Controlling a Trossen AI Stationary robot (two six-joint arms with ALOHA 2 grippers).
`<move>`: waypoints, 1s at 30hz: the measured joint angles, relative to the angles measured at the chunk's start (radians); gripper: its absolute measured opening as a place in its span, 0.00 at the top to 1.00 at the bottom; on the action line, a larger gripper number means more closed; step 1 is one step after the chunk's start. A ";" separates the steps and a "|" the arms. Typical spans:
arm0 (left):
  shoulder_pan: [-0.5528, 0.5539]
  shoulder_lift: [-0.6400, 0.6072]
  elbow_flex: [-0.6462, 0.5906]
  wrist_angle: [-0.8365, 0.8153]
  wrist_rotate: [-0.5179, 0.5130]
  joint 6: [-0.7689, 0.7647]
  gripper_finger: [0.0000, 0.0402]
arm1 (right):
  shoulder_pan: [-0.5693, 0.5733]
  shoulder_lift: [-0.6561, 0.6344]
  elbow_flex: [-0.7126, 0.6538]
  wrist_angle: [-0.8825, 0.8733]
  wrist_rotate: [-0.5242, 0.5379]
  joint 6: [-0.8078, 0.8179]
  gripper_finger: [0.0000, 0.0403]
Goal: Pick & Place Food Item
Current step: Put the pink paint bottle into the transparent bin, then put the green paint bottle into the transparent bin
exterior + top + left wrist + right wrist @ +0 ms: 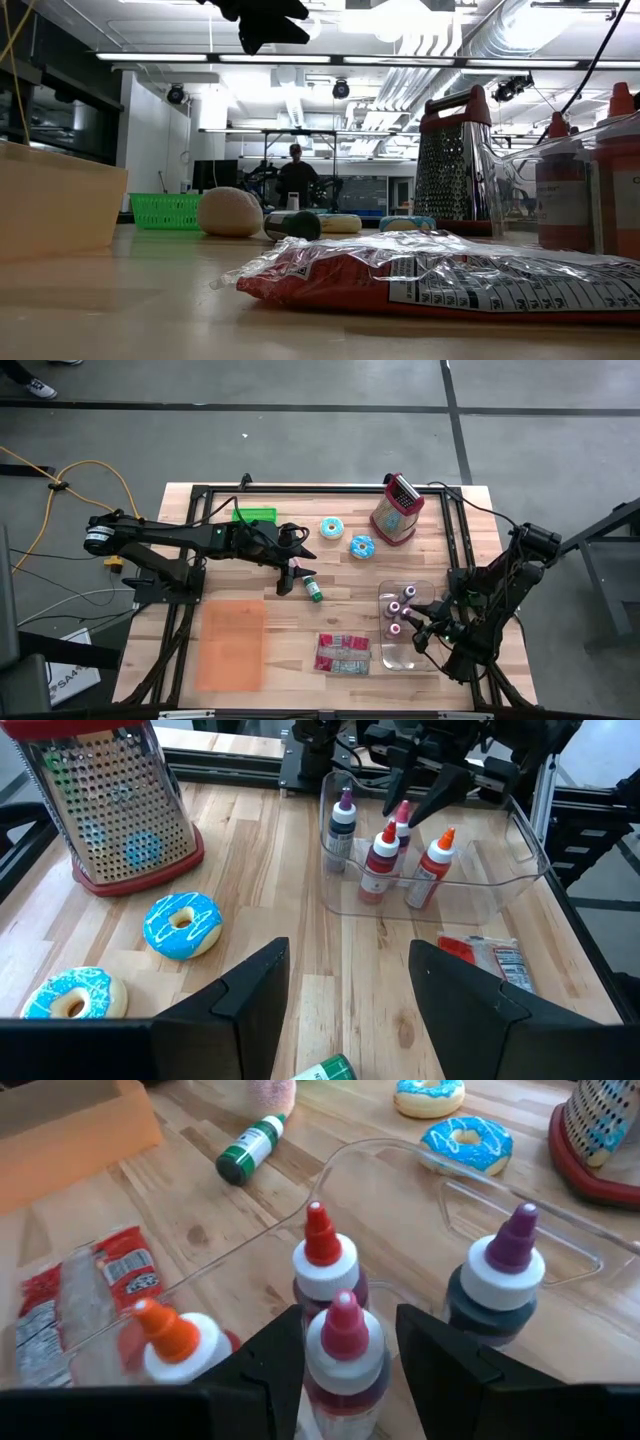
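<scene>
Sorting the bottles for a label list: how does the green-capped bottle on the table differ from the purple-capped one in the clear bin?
The green-capped bottle lies on its side on the bare wood; the purple-capped bottle stands upright inside the clear bin. The green-capped one lies alone, while the purple-capped one has other bottles beside it. Both are small capped bottles.

We saw even, bright light from ceiling strip lights (250,57) above the grater (455,160). Glare streaked the snack packet (450,275) before it, whose near edge blurred; shadows on the surface (290,625) stayed soft.
</scene>
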 joint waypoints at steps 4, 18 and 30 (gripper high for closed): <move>0.000 0.000 0.000 0.000 0.000 0.000 0.50 | 0.002 0.000 0.000 0.004 -0.002 0.000 0.63; 0.000 0.000 0.000 0.000 0.000 0.000 0.50 | 0.002 0.000 0.000 -0.052 0.052 0.022 0.63; 0.000 0.000 0.000 0.000 0.000 0.000 0.50 | 0.002 0.000 0.000 -0.084 0.197 0.029 0.63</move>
